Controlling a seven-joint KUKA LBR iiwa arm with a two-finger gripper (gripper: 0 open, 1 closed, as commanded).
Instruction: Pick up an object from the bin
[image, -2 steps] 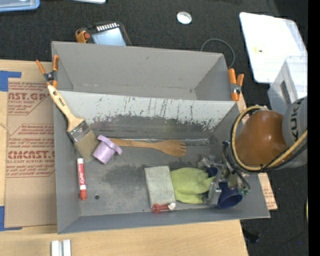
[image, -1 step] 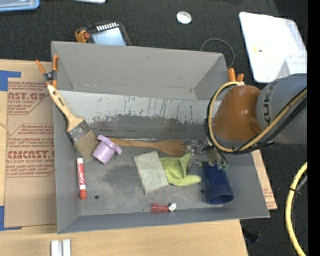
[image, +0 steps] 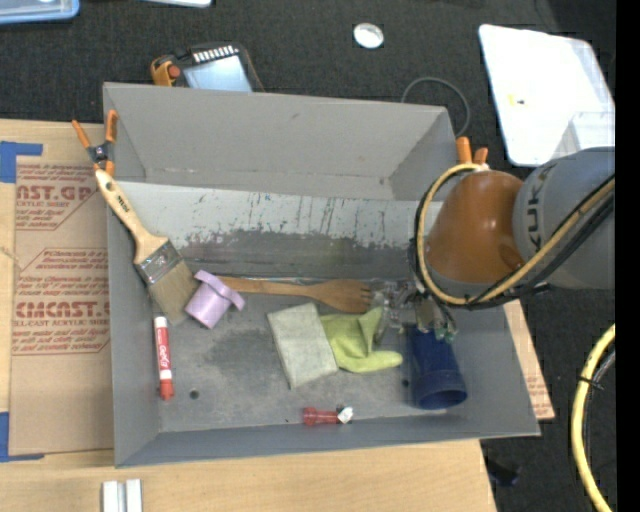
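Low by the bin's (image: 280, 130) right wall, the tool (image: 405, 308), spread or closed I cannot tell, sits over a green cloth (image: 365, 350), fork (image: 300, 290) and blue cup (image: 435, 372) just beside, so it may drag both.

Arm (image: 565, 220) from right, jaws low.

- The fork's (image: 300, 290) tines run partly behind the gripper (image: 405, 312).
- The blue cup's (image: 437, 375) upper end is hidden under the gripper.
- Whether the yellow cloth (image: 362, 345) touches the gripper cannot be made out.
- The red thing (image: 322, 416) by the front wall is too small to name.
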